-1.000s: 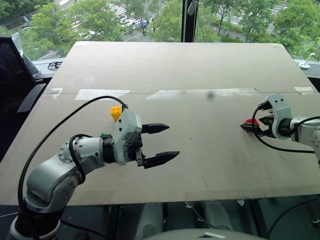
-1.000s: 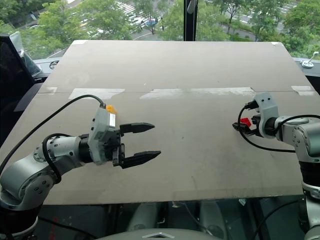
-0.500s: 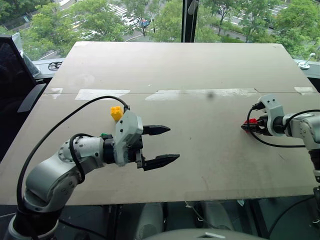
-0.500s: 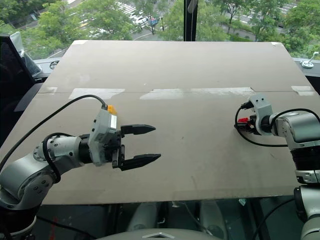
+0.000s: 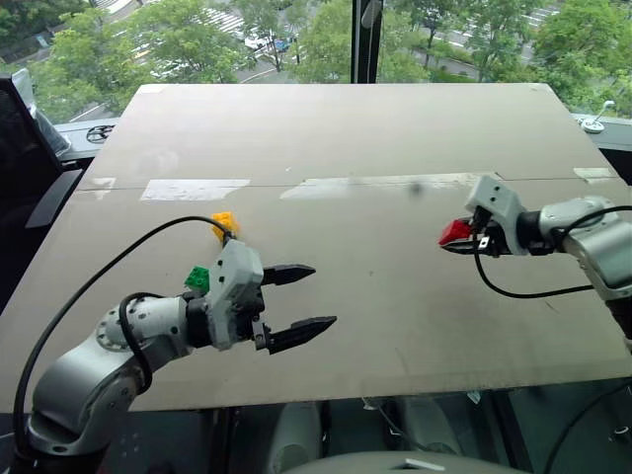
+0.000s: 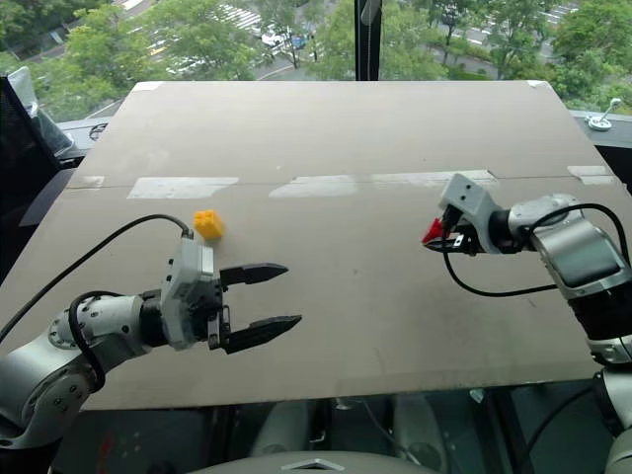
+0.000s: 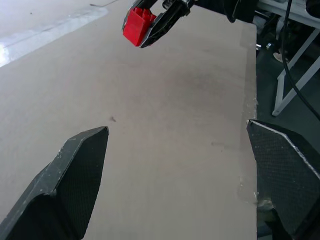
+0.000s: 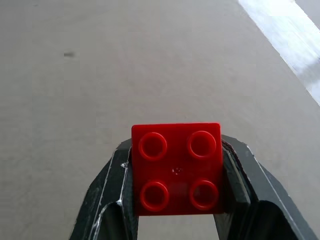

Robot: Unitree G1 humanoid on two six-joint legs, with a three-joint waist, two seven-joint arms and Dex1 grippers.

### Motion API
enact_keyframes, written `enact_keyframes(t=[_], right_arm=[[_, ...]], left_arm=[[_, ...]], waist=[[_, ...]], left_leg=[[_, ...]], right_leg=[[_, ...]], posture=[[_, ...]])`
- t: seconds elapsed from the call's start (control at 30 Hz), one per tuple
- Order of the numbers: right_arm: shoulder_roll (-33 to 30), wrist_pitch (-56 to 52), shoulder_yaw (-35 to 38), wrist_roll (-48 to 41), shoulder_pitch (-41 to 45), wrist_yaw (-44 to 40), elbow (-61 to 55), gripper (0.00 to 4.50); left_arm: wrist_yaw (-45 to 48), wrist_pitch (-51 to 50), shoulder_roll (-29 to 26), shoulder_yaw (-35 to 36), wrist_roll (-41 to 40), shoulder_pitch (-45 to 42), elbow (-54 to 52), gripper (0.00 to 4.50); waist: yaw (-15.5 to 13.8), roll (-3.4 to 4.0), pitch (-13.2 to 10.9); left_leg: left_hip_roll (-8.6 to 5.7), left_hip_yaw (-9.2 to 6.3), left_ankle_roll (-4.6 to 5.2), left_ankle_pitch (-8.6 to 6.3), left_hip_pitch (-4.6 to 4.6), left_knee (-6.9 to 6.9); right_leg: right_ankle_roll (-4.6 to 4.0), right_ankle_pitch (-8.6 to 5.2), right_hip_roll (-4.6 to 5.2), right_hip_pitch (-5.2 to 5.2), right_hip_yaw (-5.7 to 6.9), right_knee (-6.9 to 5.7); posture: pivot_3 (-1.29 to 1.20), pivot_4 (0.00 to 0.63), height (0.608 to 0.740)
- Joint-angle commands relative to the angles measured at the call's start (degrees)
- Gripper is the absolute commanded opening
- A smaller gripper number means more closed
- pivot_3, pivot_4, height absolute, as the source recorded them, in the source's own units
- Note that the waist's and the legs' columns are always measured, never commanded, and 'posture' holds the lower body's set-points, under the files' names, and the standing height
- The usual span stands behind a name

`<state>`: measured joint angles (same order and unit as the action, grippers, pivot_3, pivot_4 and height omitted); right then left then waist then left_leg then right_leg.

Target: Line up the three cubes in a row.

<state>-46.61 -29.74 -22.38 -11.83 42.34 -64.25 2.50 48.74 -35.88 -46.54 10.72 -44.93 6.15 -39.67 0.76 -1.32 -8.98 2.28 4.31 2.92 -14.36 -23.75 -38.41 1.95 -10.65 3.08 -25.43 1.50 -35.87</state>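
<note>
While right claw [image 8: 176, 200] clamps red cube [image 8: 176, 169] | left claw [image 5: 298, 303] gapes

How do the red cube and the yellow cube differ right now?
The red cube is clamped in the right claw and looks lifted off the table; the yellow cube rests on the table, ungripped. The red one is on the robot's right side, the yellow one on its left, beyond the open left claw. The red top shows four studs.
</note>
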Motion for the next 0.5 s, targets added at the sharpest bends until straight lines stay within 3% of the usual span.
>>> enact_keyframes(t=[0.03,0.2,0.5], right_arm=[[5.4,13.2,-5.2,6.7,7.2,-6.4,10.8,1.37],[13.7,20.9,-7.0,10.9,14.3,-9.4,25.4,1.37],[19.3,27.4,-5.8,14.7,18.6,-12.5,37.9,1.37]], left_arm=[[0.0,1.9,0.0,1.9,0.0,0.9,-2.6,4.50],[-1.1,2.2,0.0,3.8,0.0,3.7,-4.7,4.50],[-4.3,1.6,0.3,4.5,-0.4,6.4,-7.6,4.50]], waist=[[0.1,0.02,0.0],[-0.2,0.02,0.0],[-0.1,0.07,0.0]], left_leg=[[0.01,0.02,-0.03,0.03,0.01,-0.02],[0.00,0.01,-0.12,0.08,-0.06,-0.04],[0.00,0.00,-0.30,0.17,-0.09,0.04]], right_leg=[[-0.06,0.05,-0.01,0.00,-0.02,0.00],[-0.32,0.20,0.01,-0.01,0.00,-0.01],[-0.33,0.20,0.04,-0.02,0.02,0.01]], posture=[[0.00,0.150,0.740],[0.00,0.150,0.740],[0.00,0.150,0.740]])
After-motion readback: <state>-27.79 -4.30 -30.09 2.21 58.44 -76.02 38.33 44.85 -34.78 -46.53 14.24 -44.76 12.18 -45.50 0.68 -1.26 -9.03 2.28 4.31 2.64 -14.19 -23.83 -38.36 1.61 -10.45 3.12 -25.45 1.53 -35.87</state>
